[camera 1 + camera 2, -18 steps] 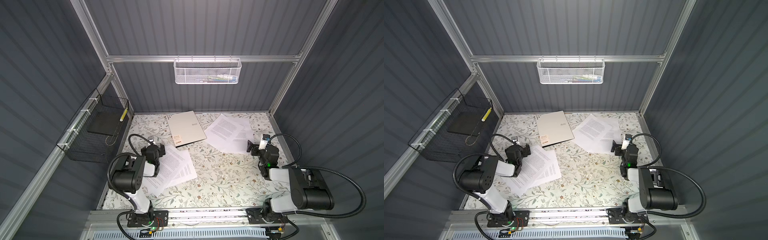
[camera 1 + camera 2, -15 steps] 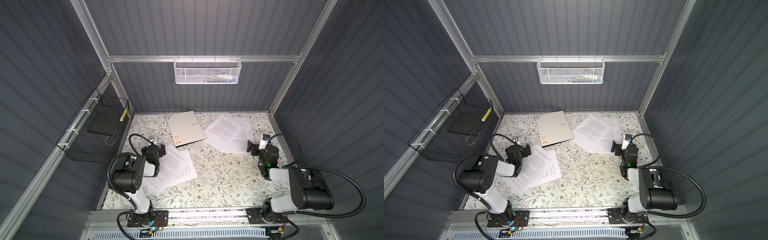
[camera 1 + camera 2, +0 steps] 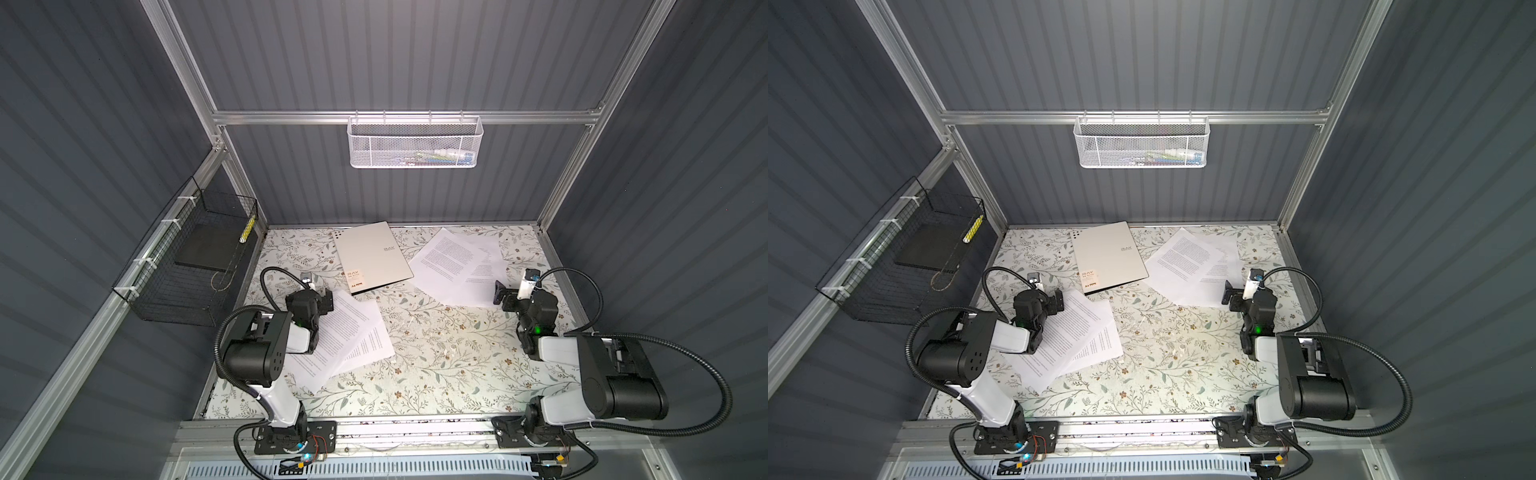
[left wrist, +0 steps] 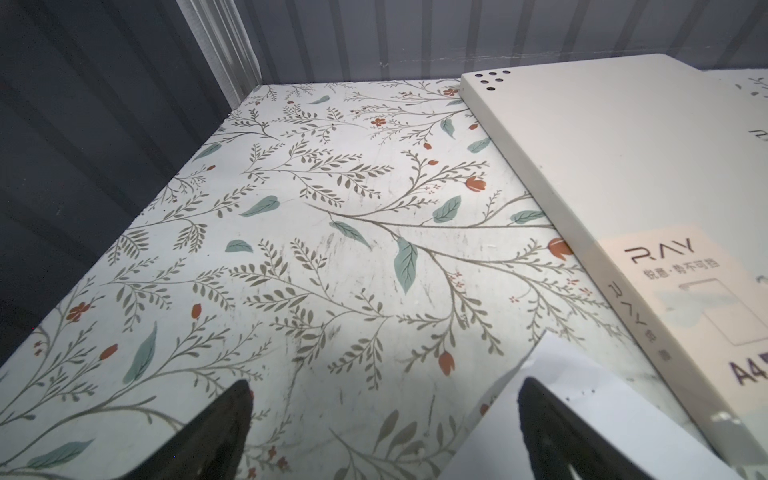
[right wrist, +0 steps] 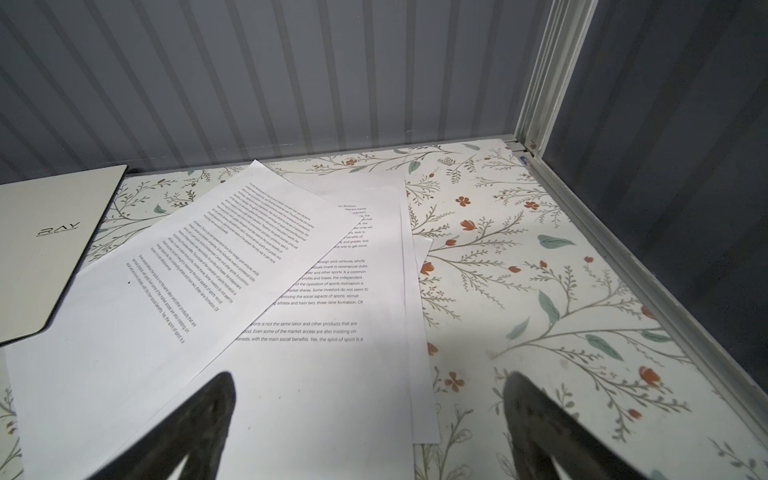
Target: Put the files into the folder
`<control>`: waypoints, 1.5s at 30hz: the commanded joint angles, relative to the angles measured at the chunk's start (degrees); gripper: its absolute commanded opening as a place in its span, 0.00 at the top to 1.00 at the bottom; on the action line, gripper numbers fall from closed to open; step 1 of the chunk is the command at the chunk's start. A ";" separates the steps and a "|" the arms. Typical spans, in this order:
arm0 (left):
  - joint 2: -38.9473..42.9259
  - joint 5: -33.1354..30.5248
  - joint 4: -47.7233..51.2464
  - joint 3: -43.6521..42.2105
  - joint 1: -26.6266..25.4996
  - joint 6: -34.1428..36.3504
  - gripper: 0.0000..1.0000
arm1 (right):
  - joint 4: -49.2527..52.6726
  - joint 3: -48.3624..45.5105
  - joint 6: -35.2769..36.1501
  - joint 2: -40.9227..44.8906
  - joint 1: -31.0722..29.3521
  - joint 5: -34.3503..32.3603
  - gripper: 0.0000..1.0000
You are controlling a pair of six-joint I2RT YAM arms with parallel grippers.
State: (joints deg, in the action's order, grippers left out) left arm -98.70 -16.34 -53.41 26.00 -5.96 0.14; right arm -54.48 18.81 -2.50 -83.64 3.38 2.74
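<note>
The folder (image 3: 372,257) (image 3: 1108,257) lies closed at the back middle of the floral table, light grey with "RAY" lettering (image 4: 623,187) (image 5: 41,249). The files lie in two loose piles of white printed sheets. One pile (image 3: 349,336) (image 3: 1075,336) is at the left front, and its corner (image 4: 561,415) lies under one finger of my left gripper (image 3: 318,291) (image 4: 384,386). That gripper is open and holds nothing. The other pile (image 3: 457,266) (image 3: 1192,266) (image 5: 249,291) is right of the folder, overlapping its edge. My right gripper (image 3: 513,291) (image 5: 370,376) hangs open over that pile's near edge.
A black wire basket (image 3: 187,266) with a dark slab inside hangs on the left wall. A white mesh basket (image 3: 415,143) hangs on the back rail. Aluminium frame posts and grey panel walls close in the table (image 3: 436,365) on three sides.
</note>
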 commanded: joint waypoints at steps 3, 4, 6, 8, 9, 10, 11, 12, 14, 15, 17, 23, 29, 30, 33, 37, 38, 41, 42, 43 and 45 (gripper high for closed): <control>0.08 2.44 1.11 1.23 0.77 0.83 0.00 | -1.33 -0.24 0.54 0.16 -0.12 -0.54 0.01; 0.09 2.70 1.12 1.22 0.90 0.75 0.00 | -1.33 -0.20 0.57 0.15 -0.12 -0.55 0.01; 0.16 3.13 1.29 1.33 1.12 0.65 0.00 | -1.33 -0.26 0.57 0.07 -0.15 -0.57 0.01; 0.16 3.13 1.29 1.25 1.12 0.69 0.00 | -1.33 -0.26 0.55 0.14 -0.12 -0.56 0.01; 0.25 3.09 1.20 1.17 1.12 0.58 0.00 | -1.33 -0.26 0.57 0.20 -0.12 -0.59 0.01; 0.26 3.07 1.28 1.15 1.12 0.54 0.00 | -1.33 -0.27 0.57 0.14 -0.12 -0.55 0.01; 0.26 3.09 1.16 1.14 1.12 0.56 0.00 | -1.33 -0.26 0.53 0.18 -0.13 -0.55 0.01; 0.26 3.09 1.20 1.14 1.12 0.54 0.00 | -1.35 -0.31 0.52 0.14 -0.13 -0.55 0.01; 0.28 3.09 1.16 1.07 1.10 0.56 0.00 | -1.33 -0.26 0.50 0.15 -0.12 -0.58 0.01; 0.26 3.11 1.11 1.07 1.12 0.56 0.00 | -1.33 -0.26 0.56 0.19 -0.13 -0.53 0.01; 0.26 3.16 1.19 1.15 1.12 0.56 0.00 | -1.33 -0.19 0.48 0.14 -0.04 -0.46 0.01; 1.83 2.44 2.01 1.41 1.21 0.74 0.00 | -0.75 0.08 -1.12 0.01 1.06 -0.81 0.01; 12.41 7.93 40.19 17.83 0.21 1.79 0.00 | 4.88 -1.01 2.12 10.92 -5.18 -14.68 0.01; 14.51 9.91 43.13 18.82 -0.30 1.09 0.00 | 9.58 0.46 2.13 14.17 -6.84 -18.45 0.01; 18.36 14.66 54.17 23.40 -2.33 -1.90 0.00 | 25.55 5.84 -5.14 22.40 -7.55 -21.68 0.01; 20.90 13.97 59.58 24.57 -12.41 3.71 0.00 | 33.26 7.02 -22.53 27.25 -5.22 -19.48 0.01; 20.98 12.21 60.14 24.30 -15.05 5.97 0.00 | 33.13 6.53 -25.17 28.06 -3.80 -15.33 0.01; 20.55 6.21 57.83 21.91 -20.47 12.56 0.00 | 33.94 6.13 -29.39 28.88 -2.67 -7.72 0.01; 19.95 4.57 57.13 21.30 -21.97 14.91 0.00 | 35.37 6.54 -30.06 28.88 -2.67 -4.81 0.01; 19.13 2.85 56.81 21.07 -23.46 16.91 0.00 | 36.85 6.91 -30.61 28.88 -2.71 -2.43 0.01; 16.94 -2.49 54.37 19.96 -27.32 22.54 0.00 | 37.49 6.24 -32.38 28.70 -2.76 2.59 0.01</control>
State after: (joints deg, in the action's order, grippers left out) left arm -79.46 -10.85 0.40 47.72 -30.37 12.60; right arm -21.61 25.65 -28.82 -54.92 0.75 -4.23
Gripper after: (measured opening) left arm 0.998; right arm 0.990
